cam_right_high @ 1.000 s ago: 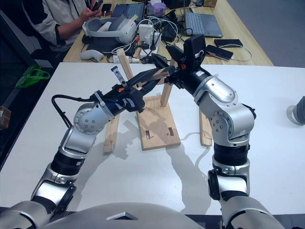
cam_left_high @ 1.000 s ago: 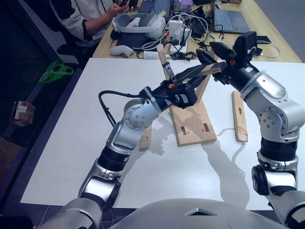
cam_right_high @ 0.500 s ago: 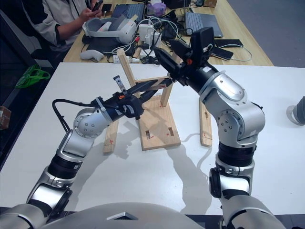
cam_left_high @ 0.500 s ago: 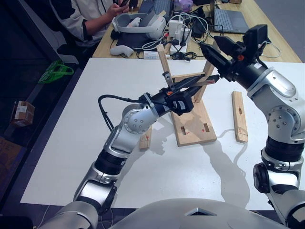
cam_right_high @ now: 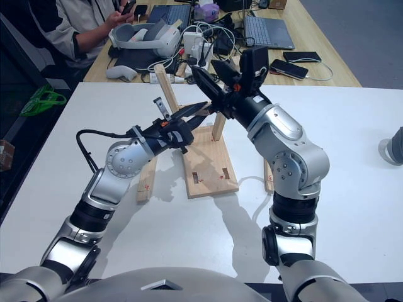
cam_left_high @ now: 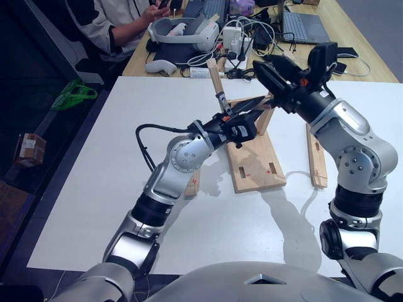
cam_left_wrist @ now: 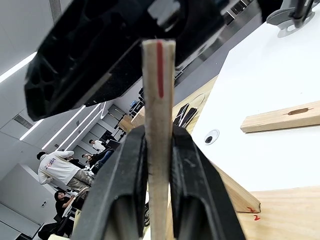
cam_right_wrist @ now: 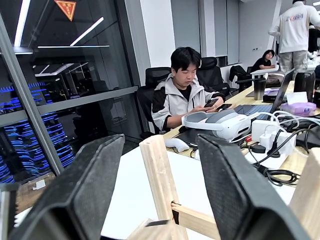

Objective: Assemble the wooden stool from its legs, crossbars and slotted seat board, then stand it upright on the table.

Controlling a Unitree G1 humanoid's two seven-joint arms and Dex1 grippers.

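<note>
The slotted seat board [cam_left_high: 255, 165] lies flat in the middle of the white table [cam_left_high: 94, 189]. Two legs stand on its far end: one [cam_left_high: 214, 74] leans to the left, the other [cam_left_high: 267, 118] stands behind my left gripper. My left gripper [cam_left_high: 257, 112] is shut on a separate wooden piece, in front of the crossbar that runs between them. Just above that frame, my right gripper [cam_left_high: 269, 72] is open, and the leaning leg [cam_right_wrist: 159, 175] stands beyond its fingers without touching them. A loose leg [cam_left_high: 317, 154] lies to the right of the board. Another piece [cam_left_high: 192, 182] lies under my left forearm.
Behind the table is a wooden desk [cam_left_high: 352, 38] with a headset [cam_left_high: 186, 31], cables [cam_left_high: 245, 47] and a laptop [cam_left_high: 302, 25]; a person sits there. A grey object [cam_right_high: 393, 146] stands near the table's right edge. The near half of the table is bare.
My right gripper moved slightly up and to the left, staying above the frame. The left gripper kept hold of its separate wooden piece and shifted slightly farther away.
</note>
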